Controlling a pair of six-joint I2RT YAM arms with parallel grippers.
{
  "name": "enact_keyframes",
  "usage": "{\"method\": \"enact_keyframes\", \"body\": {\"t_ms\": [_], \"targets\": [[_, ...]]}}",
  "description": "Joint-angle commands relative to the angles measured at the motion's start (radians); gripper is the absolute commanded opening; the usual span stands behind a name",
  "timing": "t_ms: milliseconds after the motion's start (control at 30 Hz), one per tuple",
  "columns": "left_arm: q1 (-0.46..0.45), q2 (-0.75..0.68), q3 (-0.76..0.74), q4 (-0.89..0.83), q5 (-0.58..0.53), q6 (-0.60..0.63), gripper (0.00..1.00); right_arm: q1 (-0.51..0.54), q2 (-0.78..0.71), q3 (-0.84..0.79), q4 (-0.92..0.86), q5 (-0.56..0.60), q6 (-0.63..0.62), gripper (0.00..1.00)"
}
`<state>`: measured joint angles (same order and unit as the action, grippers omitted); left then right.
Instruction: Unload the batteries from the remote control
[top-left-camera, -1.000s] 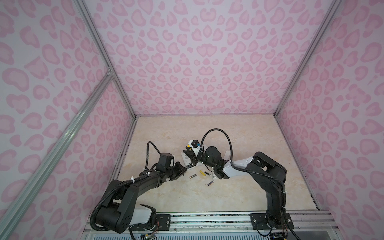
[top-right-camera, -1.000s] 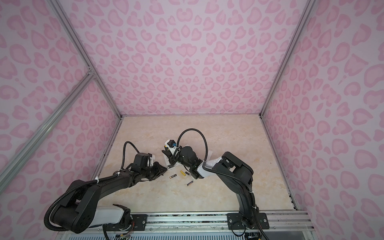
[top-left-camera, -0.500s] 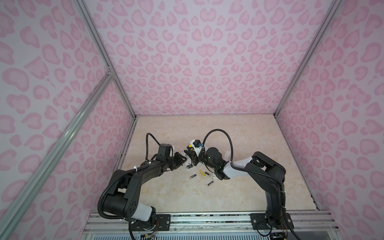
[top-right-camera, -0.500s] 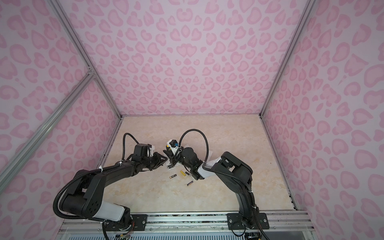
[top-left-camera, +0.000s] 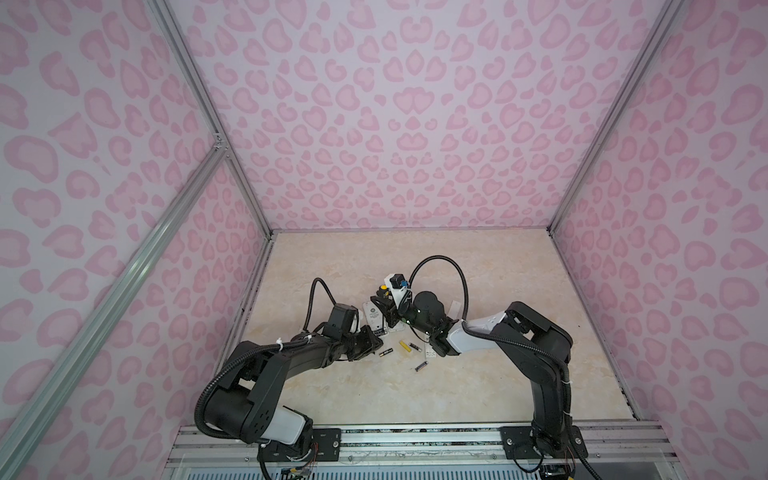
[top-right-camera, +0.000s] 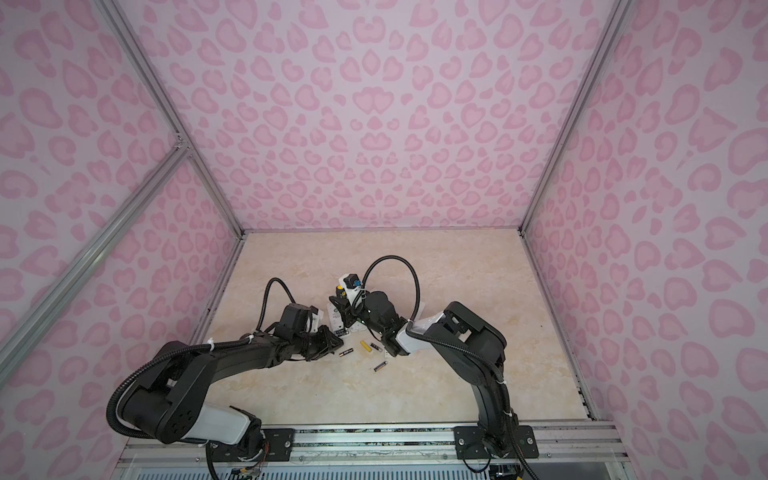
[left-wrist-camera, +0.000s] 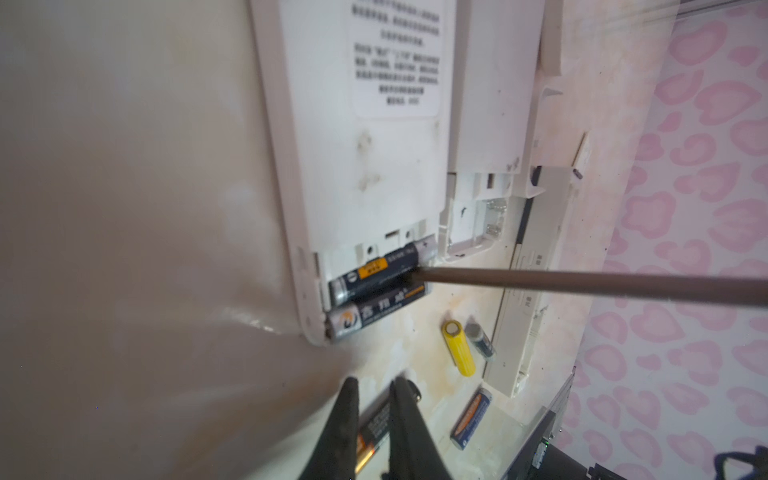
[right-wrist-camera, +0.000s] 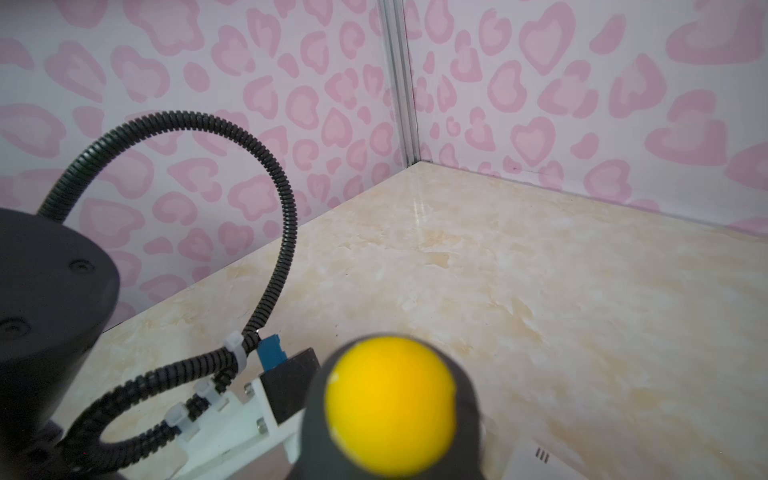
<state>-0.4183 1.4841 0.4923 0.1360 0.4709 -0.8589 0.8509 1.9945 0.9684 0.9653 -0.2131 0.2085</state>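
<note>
A white remote (left-wrist-camera: 365, 174) (top-left-camera: 374, 320) lies back up with its compartment open. Two black batteries (left-wrist-camera: 382, 270) sit in that compartment. My right gripper (top-left-camera: 385, 309) is shut on the yellow-capped screwdriver handle (right-wrist-camera: 390, 403), and the shaft (left-wrist-camera: 582, 282) ends against those batteries. Loose on the table lie a yellow battery (left-wrist-camera: 459, 347), a dark one (left-wrist-camera: 480, 338) and a bluish one (left-wrist-camera: 471, 417). A black-and-gold one (left-wrist-camera: 376, 424) (top-left-camera: 385, 352) shows through the slit of my left gripper (left-wrist-camera: 379, 386), whose fingers stand almost together over it.
A second white remote (left-wrist-camera: 490, 83) with an empty compartment lies against the first. A long white piece (left-wrist-camera: 528, 291) lies beside the loose batteries. A small white cover (top-left-camera: 455, 309) rests behind the right arm. Pink patterned walls (top-left-camera: 623, 291) enclose the marble table (top-left-camera: 374, 399).
Half a second ago my left gripper was up by the remote; it has come back down beside the black-and-gold battery. The right arm and the screwdriver have shifted and tilted slightly; the loose batteries have not moved.
</note>
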Motion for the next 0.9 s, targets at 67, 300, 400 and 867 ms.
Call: {"method": "enact_keyframes", "body": {"t_ms": [67, 300, 400, 867], "targets": [[-0.004, 0.02, 0.015, 0.011, -0.05, -0.007, 0.17, -0.003, 0.013, 0.06, -0.15, -0.022, 0.026, 0.0], [-0.004, 0.072, 0.045, 0.012, -0.058, -0.003, 0.12, -0.018, 0.018, 0.107, -0.259, -0.049, 0.06, 0.0], [-0.004, 0.079, 0.047, 0.013, -0.064, 0.003, 0.07, -0.028, 0.023, 0.118, -0.29, -0.057, 0.079, 0.0], [-0.004, 0.064, 0.036, 0.005, -0.075, 0.017, 0.04, -0.064, 0.013, 0.182, -0.439, -0.068, 0.124, 0.0]]}}
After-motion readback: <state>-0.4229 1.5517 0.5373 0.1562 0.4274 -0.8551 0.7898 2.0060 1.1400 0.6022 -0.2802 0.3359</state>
